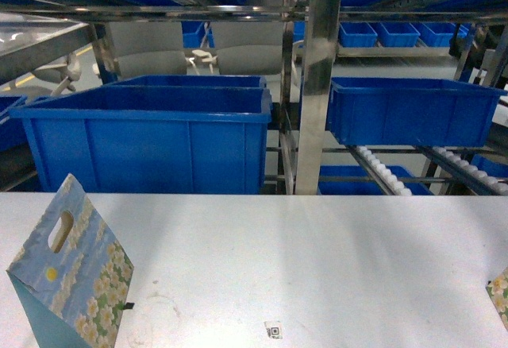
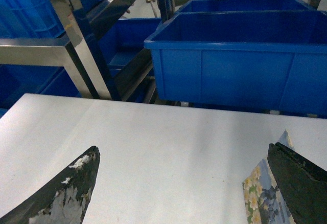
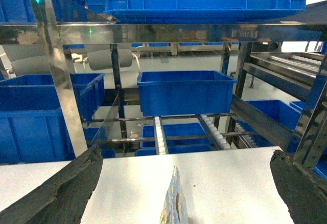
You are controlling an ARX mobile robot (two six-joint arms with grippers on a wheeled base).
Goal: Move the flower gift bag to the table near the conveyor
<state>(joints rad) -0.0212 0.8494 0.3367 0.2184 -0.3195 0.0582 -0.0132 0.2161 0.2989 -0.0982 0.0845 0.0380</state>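
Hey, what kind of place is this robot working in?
Likely a warehouse or factory packing line. Steel racking holds large blue plastic bins, and white roller conveyor tracks run beneath them. In front is a pale-grey table with a flower gift bag standing on it.

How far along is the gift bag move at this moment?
Looks done: a flower gift bag stands upright on the pale-grey table, in front of the blue bins. In hand: nothing; the left gripper and right gripper are open. A second bag shows at the right edge; whether more remains is unclear.
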